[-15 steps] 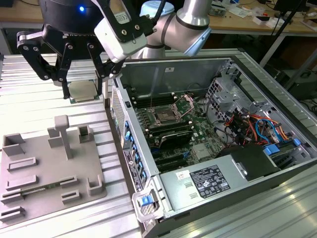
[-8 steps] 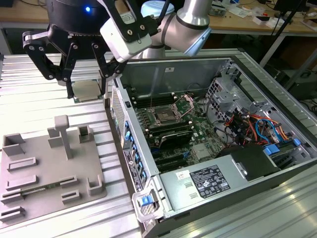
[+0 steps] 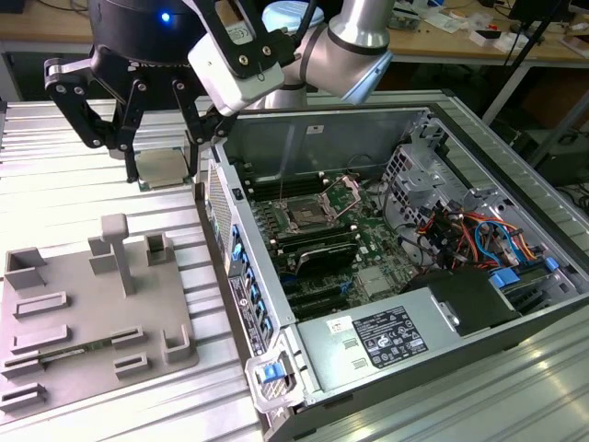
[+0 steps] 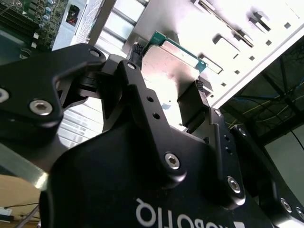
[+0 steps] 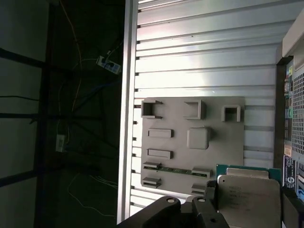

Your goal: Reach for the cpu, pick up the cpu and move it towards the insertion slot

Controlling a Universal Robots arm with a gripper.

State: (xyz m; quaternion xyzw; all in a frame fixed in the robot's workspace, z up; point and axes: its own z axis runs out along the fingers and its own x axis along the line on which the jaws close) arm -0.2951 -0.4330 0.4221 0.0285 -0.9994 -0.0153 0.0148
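The cpu [image 3: 164, 168] is a flat square chip with a silvery top and a thin green rim. It hangs above the ribbed aluminium table, to the exterior view's left of the open computer case. My gripper [image 3: 164, 158] is shut on it, one black finger on each of two opposite edges. Both wrist views show the cpu [image 4: 171, 64] [image 5: 249, 197] clamped between the fingers [image 4: 202, 90] [image 5: 212, 191]. The insertion slot [image 3: 304, 219] sits on the motherboard inside the case, metal frame around a dark centre, its hinged plate [image 3: 351, 189] raised. It lies to the exterior view's right of the chip and lower.
A grey plastic fixture tray [image 3: 92, 304] [image 5: 190, 142] lies on the table below the gripper, with upright posts and a memory stick [image 3: 74, 350] in it. The case wall [image 3: 225, 212] stands between chip and socket. Power supply [image 3: 386, 336] and cables [image 3: 460, 230] fill the case's near and right parts.
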